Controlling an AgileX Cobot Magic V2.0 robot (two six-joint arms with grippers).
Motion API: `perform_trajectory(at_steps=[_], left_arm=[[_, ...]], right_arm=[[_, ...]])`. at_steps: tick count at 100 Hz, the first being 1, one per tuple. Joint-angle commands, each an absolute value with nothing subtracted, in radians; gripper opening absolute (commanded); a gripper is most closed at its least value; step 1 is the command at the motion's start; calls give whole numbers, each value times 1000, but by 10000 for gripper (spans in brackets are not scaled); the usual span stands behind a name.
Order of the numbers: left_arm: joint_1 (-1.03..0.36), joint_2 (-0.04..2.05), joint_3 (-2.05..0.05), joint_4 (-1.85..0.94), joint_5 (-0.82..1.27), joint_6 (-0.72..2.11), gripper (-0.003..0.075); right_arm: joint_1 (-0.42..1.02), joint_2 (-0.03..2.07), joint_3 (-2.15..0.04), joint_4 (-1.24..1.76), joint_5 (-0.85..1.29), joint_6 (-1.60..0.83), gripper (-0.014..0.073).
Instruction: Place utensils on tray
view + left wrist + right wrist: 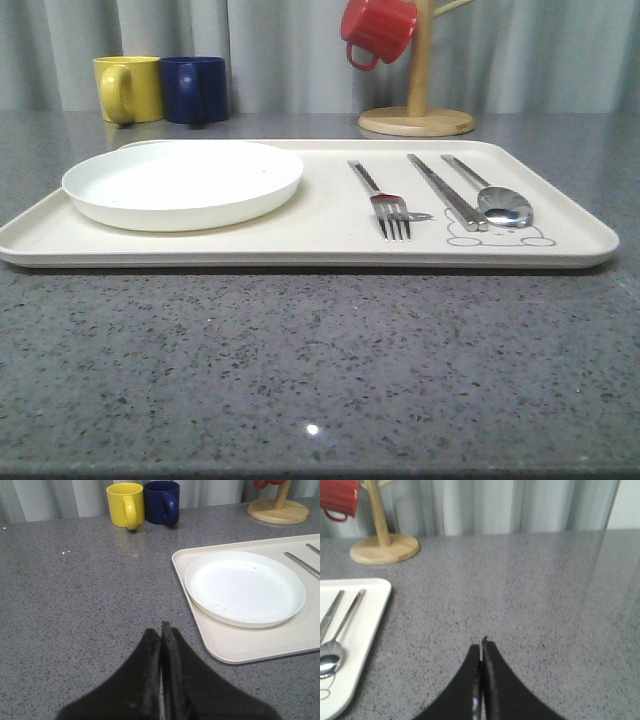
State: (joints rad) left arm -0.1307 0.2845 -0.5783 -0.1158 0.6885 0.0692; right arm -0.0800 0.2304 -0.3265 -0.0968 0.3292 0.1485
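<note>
Both jaws closed, above bare table [545, 605]

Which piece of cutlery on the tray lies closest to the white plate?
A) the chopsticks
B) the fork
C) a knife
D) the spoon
B: in the front view the fork lies just beside the plate, with the chopsticks next and the spoon farthest out on the tray.

Staged tabletop set, likely a lab mock-up of a dining counter: grey speckled stone-look countertop [320, 370], plain grey curtain [280, 50] backdrop across frame top, wooden mug stand [417, 118] upper right, two mugs [160, 88] upper left.
</note>
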Motion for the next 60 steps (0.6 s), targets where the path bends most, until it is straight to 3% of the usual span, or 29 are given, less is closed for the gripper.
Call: perform_trajectory(at_steps=[1,35,60], left_arm=[[-135,294,-604,-122,618,58,-19],[-135,294,-604,-122,618,58,-19],[-135,294,-604,-122,616,58,-19]], right_arm=[[-82,182,-299,-116,172,137,-57],[-82,-6,32,-115,-158,138,-57],[-70,-30,27,-119,-80,138,-57]])
